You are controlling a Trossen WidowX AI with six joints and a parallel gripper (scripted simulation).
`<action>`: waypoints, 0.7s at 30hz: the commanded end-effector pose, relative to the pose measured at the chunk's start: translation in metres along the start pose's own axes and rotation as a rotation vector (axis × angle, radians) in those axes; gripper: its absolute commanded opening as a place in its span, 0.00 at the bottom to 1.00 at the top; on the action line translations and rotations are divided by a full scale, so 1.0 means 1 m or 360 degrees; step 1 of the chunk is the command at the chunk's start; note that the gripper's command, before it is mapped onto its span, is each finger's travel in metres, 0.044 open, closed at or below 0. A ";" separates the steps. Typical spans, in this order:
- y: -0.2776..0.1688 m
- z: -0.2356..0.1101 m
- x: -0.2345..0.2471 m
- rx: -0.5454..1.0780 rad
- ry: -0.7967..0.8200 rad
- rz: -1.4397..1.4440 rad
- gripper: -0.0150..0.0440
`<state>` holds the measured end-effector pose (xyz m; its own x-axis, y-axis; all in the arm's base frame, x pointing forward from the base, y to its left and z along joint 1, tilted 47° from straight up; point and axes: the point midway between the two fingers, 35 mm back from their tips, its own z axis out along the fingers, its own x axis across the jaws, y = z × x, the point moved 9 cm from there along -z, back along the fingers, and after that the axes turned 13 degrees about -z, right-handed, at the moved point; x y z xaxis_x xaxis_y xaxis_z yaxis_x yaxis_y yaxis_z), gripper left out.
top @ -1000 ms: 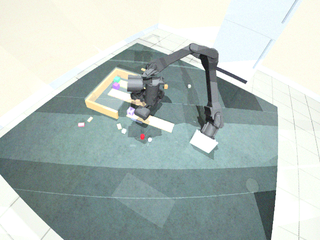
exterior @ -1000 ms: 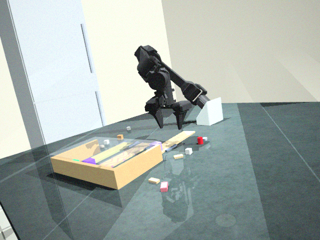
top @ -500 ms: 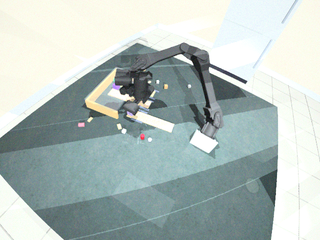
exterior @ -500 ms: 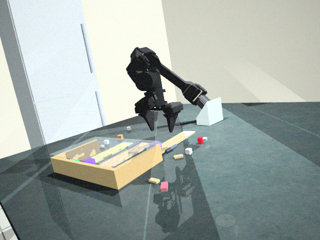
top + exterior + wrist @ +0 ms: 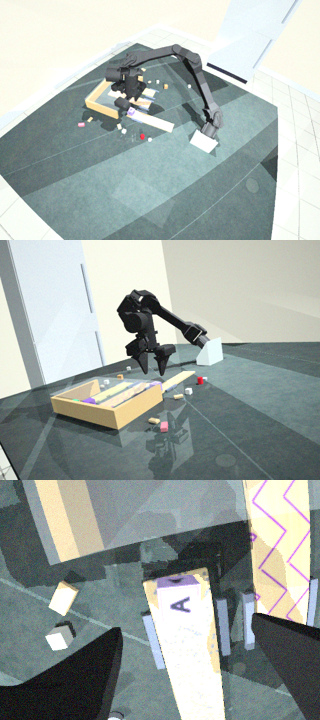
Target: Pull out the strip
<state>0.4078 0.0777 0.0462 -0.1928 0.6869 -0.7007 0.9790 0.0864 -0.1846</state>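
Gripper (image 5: 153, 369) spread wide and holding nothing, hovering above the labelled cube (image 5: 179, 595), cube on the pulled-out strip (image 5: 194, 674) beside the tray (image 5: 108, 415)

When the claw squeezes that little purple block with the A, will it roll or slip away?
The labelled cube looks flat-sided, so rolling seems unlikely. It appears small and probably light. Sitting on the pale strip, it might skid if the open gripper closes unevenly.
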 end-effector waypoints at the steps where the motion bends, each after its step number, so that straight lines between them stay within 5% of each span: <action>1: 0.003 0.006 0.001 0.0003 -0.0006 -0.0012 0.73; 21: 0.003 0.039 0.000 0.0003 -0.0008 -0.0012 0.68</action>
<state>0.4087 0.0541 0.0230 -0.1947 0.6859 -0.7012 0.9784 0.0855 -0.1881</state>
